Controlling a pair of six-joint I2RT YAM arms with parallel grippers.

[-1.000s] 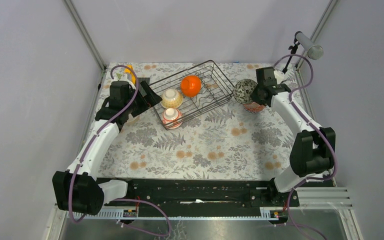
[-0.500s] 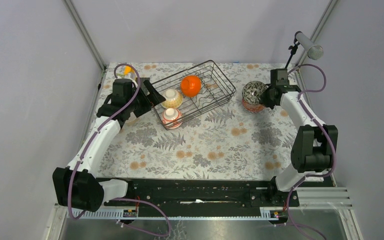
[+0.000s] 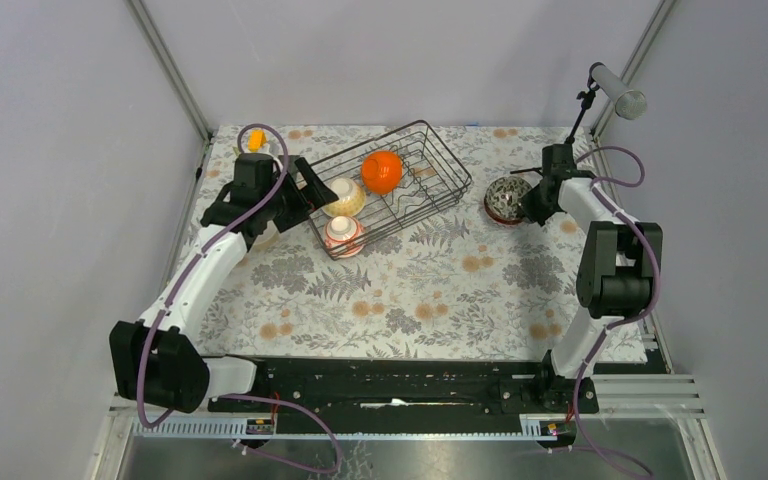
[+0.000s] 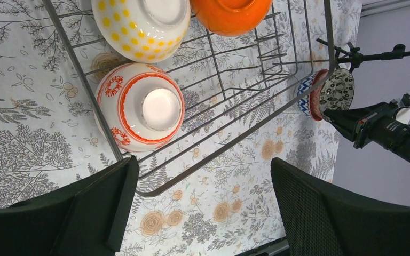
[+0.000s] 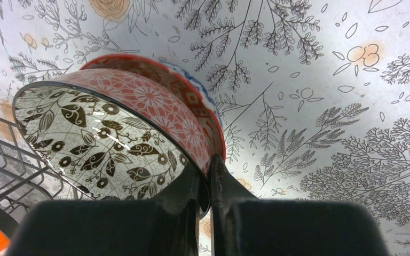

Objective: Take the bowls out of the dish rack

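Lowered since before, right tool (image 5: 206, 166) pinches the leaf-patterned bowl (image 5: 101, 144); left tool (image 4: 203, 205) gapes wide by the dish rack (image 4: 85, 85).

A lab test cell: plain grey walls (image 3: 390, 50), aluminium framing (image 3: 170, 70).

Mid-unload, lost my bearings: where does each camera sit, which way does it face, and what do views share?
Top external: above and behind the bases, looking down on the table; left arm and right arm show whole.
Left wrist: beside the dish rack, facing across it toward the right arm; open left gripper jaws frame the bottom.
Right wrist: low over the table, facing the leaf-patterned bowl that the right gripper pinches by the rim.
Shared: all three show that bowl; top and left wrist also the orange bowl.
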